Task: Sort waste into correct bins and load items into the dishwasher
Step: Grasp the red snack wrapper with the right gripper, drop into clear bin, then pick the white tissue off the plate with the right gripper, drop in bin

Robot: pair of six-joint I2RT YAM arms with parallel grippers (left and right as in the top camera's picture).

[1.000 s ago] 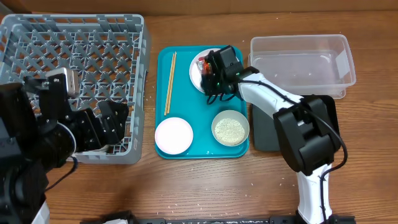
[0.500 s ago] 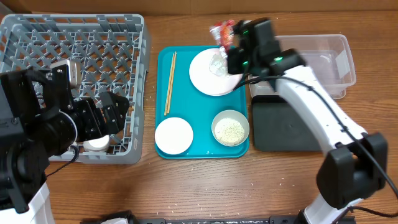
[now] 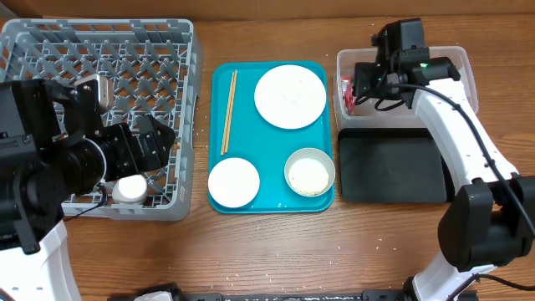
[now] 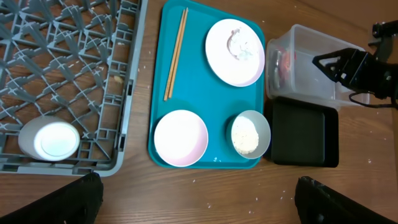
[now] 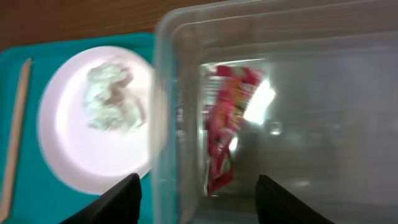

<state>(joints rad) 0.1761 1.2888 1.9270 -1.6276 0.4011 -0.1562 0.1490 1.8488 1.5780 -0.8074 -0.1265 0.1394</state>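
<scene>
Although the right wrist view is smeared with blur, the red snack wrapper (image 5: 225, 127) shows inside the clear tub (image 5: 166, 93), and the right gripper (image 5: 198, 186) hangs above it with its two fingers spread wide and nothing between them. Whether the wrapper lies flat on the tub floor cannot be told. From overhead only a sliver of red shows at the tub's left end, the rest being covered by the right gripper (image 3: 361, 84). On the pale round plate (image 4: 235, 52) sits the crumpled tissue (image 4: 239, 45), which from overhead is almost lost against the plate's white. The plate shares the teal tray (image 3: 251, 138) with the chopsticks (image 3: 227, 111), the smaller dish (image 3: 233, 182) and the grey-green bowl (image 3: 310, 173) of rice. The black tray (image 3: 391, 165) lies just in front of the tub. The white cup (image 4: 53, 139) stands in a near corner cell of the dish rack (image 3: 100, 50), partly under the left arm from overhead. The left gripper (image 4: 199, 196) has its fingers wide apart, cut off at the bottom corners of its own view.
</scene>
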